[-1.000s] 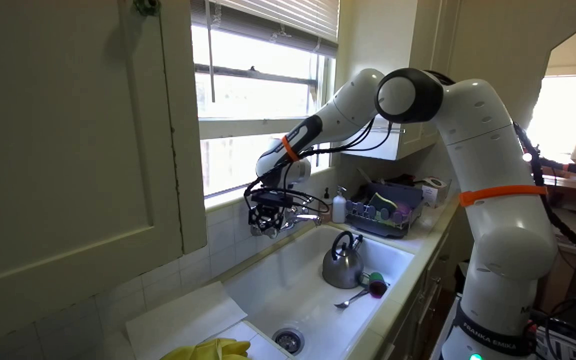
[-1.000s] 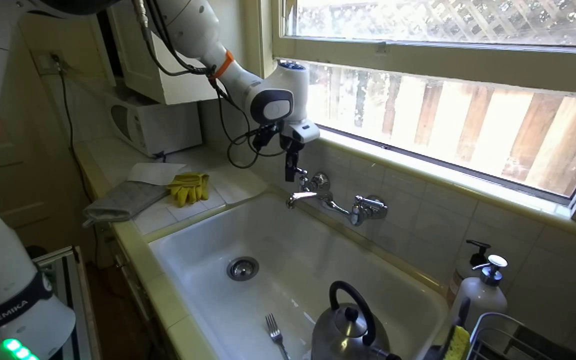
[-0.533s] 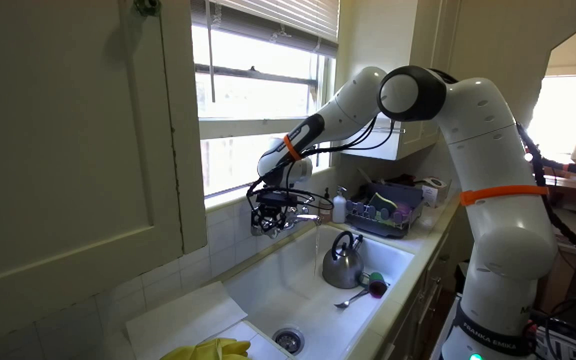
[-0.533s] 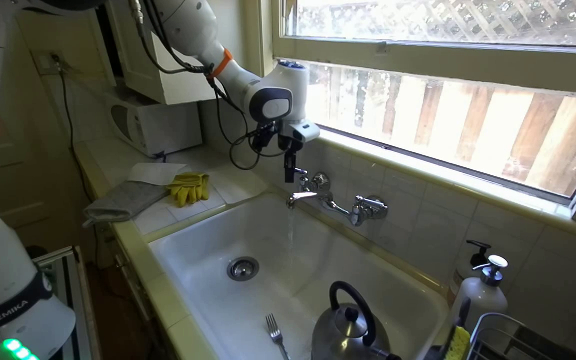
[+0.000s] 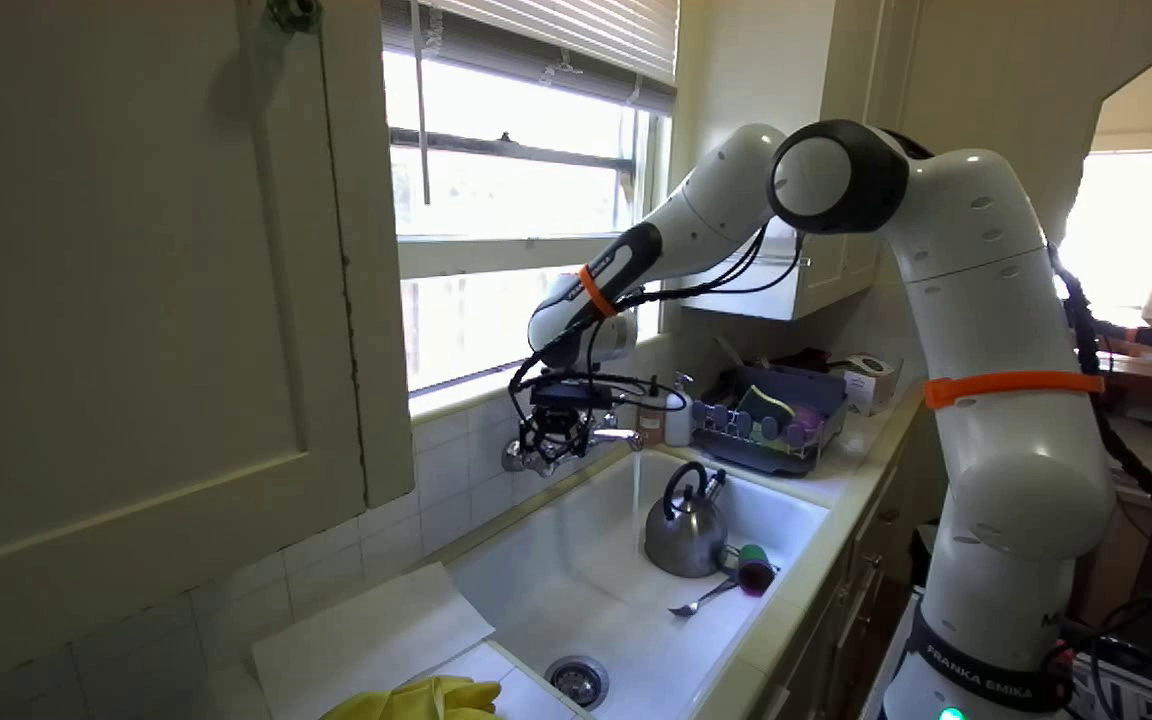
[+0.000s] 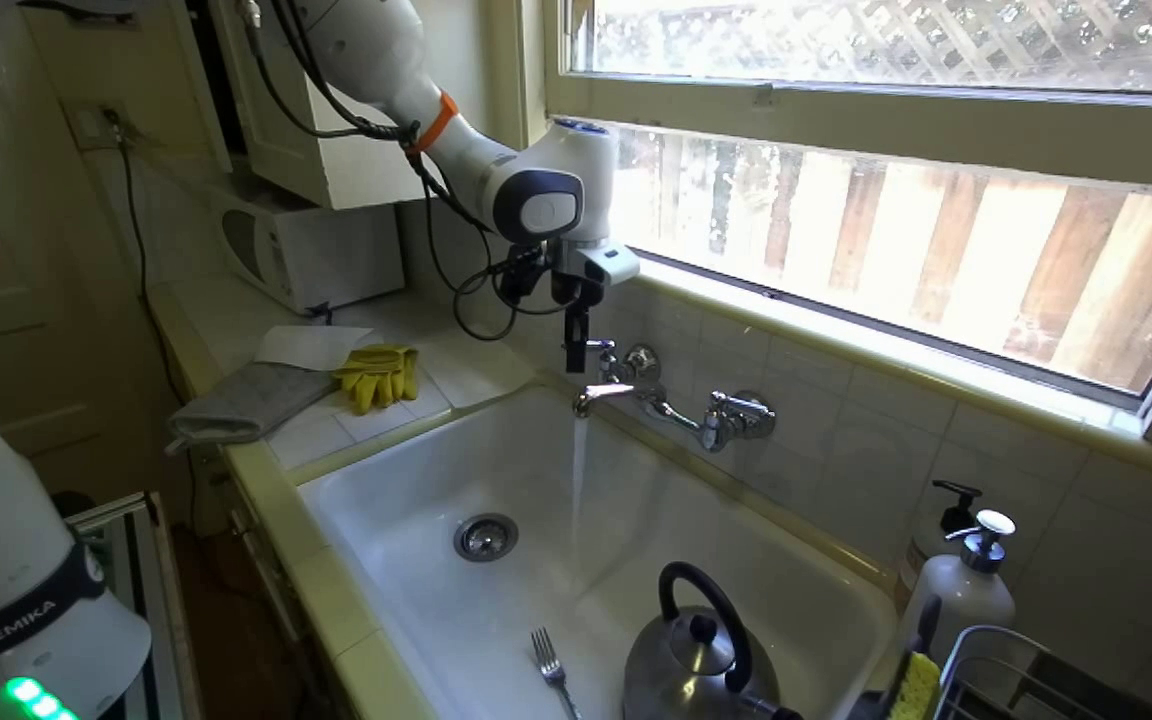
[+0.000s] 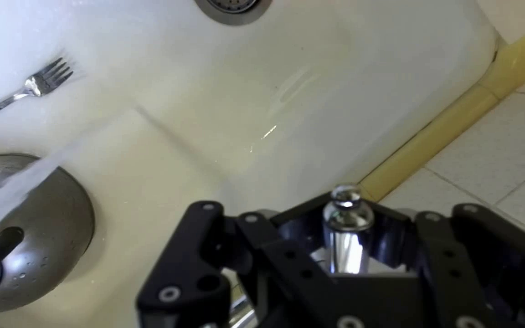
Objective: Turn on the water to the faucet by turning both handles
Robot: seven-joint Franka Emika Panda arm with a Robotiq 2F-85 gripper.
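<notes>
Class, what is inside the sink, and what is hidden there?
A kettle, a fork, something green and dark red, the drain and running water. The kettle hides whatever is beneath it.

Juts from the wall (image 6: pixel 856 440) as a chrome faucet (image 6: pixel 654 400), pouring water (image 6: pixel 578 475) from the spout (image 6: pixel 604 393). Ends in a chrome handle (image 6: pixel 732 403) on one side, a round-tipped handle (image 7: pixel 348 237) opposite.
</notes>
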